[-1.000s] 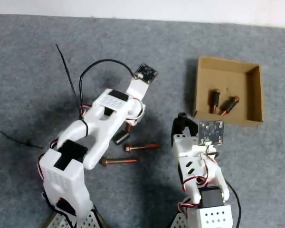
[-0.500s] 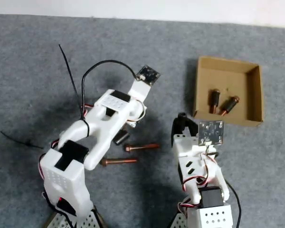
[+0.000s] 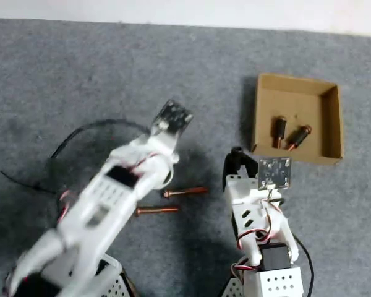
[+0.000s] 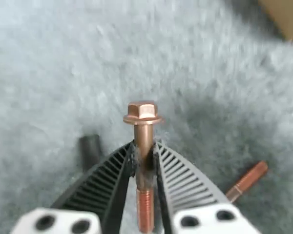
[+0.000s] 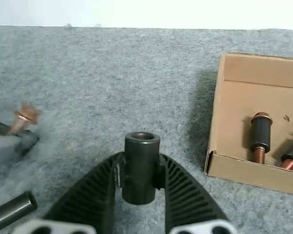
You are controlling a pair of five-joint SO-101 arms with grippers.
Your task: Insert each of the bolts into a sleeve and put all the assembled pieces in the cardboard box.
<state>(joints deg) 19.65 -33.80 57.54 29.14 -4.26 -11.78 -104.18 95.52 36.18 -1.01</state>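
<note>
My left gripper (image 4: pixel 144 148) is shut on the shank of a copper bolt (image 4: pixel 142 113), held head-up above the grey carpet. A loose black sleeve (image 4: pixel 89 148) lies below it, and another bolt (image 4: pixel 247 180) lies off to the side. My right gripper (image 5: pixel 140 163) is shut on an upright black sleeve (image 5: pixel 141 146), its open bore facing up. The left gripper's bolt (image 5: pixel 24 116) shows farther off in the right wrist view. In the high view the right gripper (image 3: pixel 236 162) stands just left of the cardboard box (image 3: pixel 331 93), which holds two assembled pieces (image 3: pixel 279 129) (image 3: pixel 300 136).
Two loose copper bolts (image 3: pixel 184 192) (image 3: pixel 156 211) lie on the carpet between the arms. A spare black sleeve (image 5: pixel 12 209) lies near the left gripper. A black cable tie (image 3: pixel 25 182) lies at the left. The left arm (image 3: pixel 111 192) stretches over the carpet's middle left.
The left arm has lifted off the carpet with the bolt in its gripper and swung back, its cable dropping lower. The right arm and its sleeve have kept still.
</note>
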